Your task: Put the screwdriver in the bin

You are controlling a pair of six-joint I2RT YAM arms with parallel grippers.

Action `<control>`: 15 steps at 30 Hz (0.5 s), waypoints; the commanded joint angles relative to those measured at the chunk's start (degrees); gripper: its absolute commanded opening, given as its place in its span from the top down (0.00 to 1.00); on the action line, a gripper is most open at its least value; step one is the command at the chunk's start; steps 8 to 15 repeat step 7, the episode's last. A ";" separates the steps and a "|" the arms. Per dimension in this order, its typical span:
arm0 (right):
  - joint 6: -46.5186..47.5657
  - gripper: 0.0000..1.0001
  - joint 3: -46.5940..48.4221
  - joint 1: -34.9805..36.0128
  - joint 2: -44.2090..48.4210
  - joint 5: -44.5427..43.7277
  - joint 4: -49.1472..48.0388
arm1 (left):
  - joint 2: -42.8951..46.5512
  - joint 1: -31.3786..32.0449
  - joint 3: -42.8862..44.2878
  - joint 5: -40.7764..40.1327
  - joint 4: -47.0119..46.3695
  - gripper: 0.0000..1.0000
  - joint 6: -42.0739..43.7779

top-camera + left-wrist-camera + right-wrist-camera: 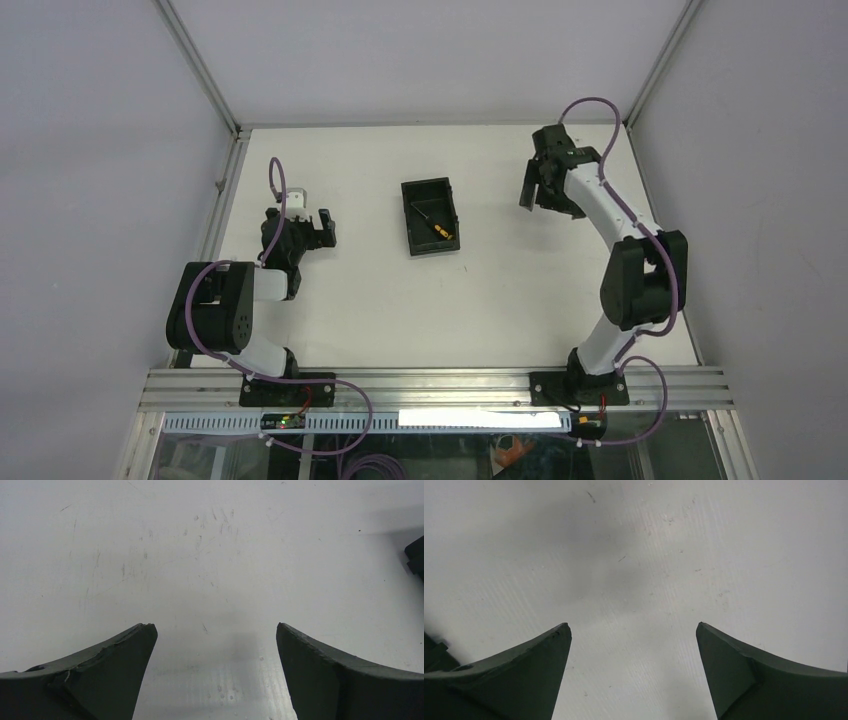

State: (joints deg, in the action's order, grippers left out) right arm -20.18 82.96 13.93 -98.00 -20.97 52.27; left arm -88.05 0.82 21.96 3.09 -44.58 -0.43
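Observation:
The black bin [407, 215] sits on the white table a little behind the middle. Inside it lies the screwdriver [433, 223], its yellow-orange and black handle toward the bin's near right corner and its thin shaft pointing to the far left. My left gripper [328, 228] [216, 627] stands open to the left of the bin, with only bare table between its fingers. My right gripper [548, 198] [633, 626] is open too, well to the right of the bin and above the table, holding nothing. Neither wrist view shows the screwdriver.
The white table [500, 290] is fenced by aluminium rails at the left, right and back, with grey walls beyond. A dark corner [417, 557] shows at the right edge of the left wrist view; I cannot tell what it is.

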 commanded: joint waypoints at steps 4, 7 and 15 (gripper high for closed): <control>-3.98 0.01 -1.13 -1.17 5.71 -0.91 -2.58 | 1.67 0.67 -0.16 0.51 -1.74 0.01 -0.41; -3.87 0.01 -0.87 -1.11 6.65 -1.11 -3.21 | 1.65 0.67 -0.16 0.50 -1.74 0.01 -0.45; -3.87 0.01 -0.87 -1.11 6.65 -1.11 -3.21 | 1.65 0.67 -0.16 0.50 -1.74 0.01 -0.45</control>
